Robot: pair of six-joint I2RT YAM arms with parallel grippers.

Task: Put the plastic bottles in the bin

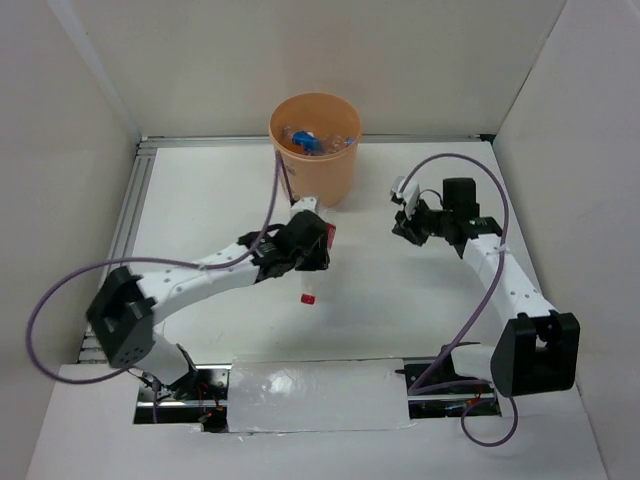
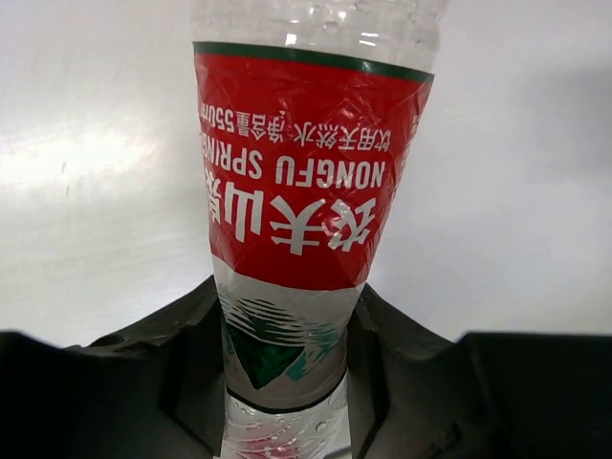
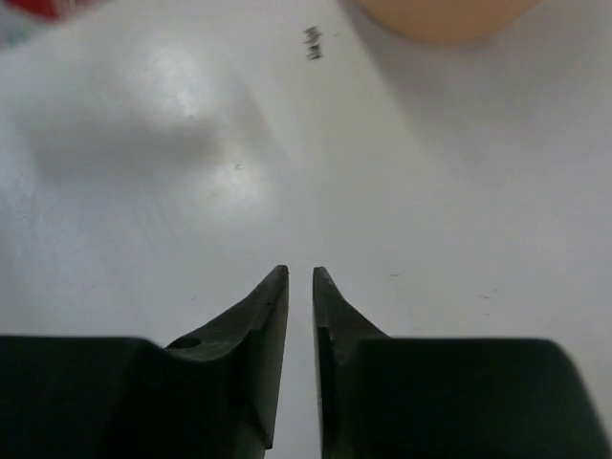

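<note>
My left gripper (image 1: 303, 250) is shut on a clear plastic bottle with a red label (image 1: 327, 237), held just in front of the bin. The bottle's red cap (image 1: 309, 298) points to the near side. In the left wrist view the bottle (image 2: 296, 172) stands between the fingers of the left gripper (image 2: 287, 330), pinched below its label. The bin (image 1: 338, 175), a round orange bucket, stands at the back centre and holds several bottles (image 1: 310, 140). My right gripper (image 1: 404, 217) is slightly open and empty to the right of the bin; it also shows in the right wrist view (image 3: 300, 277). The bin's base (image 3: 445, 14) shows there too.
White walls enclose the table on the left, back and right. A shiny taped strip (image 1: 310, 395) lies along the near edge between the arm bases. Purple cables (image 1: 60, 290) loop beside both arms. A small black mark (image 3: 313, 43) is on the table.
</note>
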